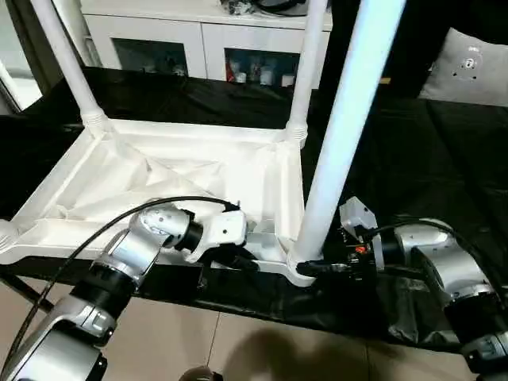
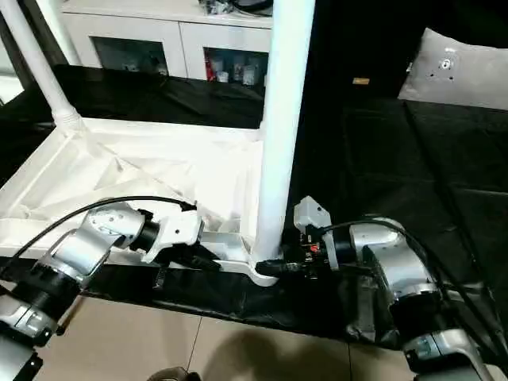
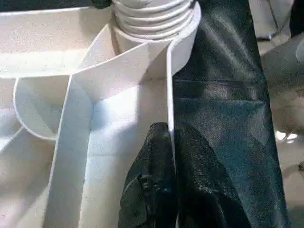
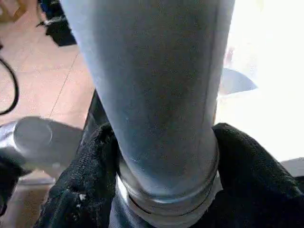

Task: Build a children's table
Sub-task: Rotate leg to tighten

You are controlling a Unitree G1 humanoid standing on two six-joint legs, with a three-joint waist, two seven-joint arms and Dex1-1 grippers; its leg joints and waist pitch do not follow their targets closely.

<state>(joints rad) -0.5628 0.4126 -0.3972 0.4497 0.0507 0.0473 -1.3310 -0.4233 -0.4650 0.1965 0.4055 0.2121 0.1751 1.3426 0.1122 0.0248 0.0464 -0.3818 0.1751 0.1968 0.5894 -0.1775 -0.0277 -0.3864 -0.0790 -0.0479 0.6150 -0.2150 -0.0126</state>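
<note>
the scene is being viewed from above and behind by both eye cameras, which are sharing the upturned table top. its near rim is being seen very close by the left wrist camera; the near leg, possibly its base, by the right.

A black plastic sheet covers the counter, creased and glossy. Behind it stands a white cabinet with glass doors; small bottles and jars sit behind the glass, and dark cables lie on top. A grey cushion rests at the far right. Beige floor tiles run along the near edge.
</note>
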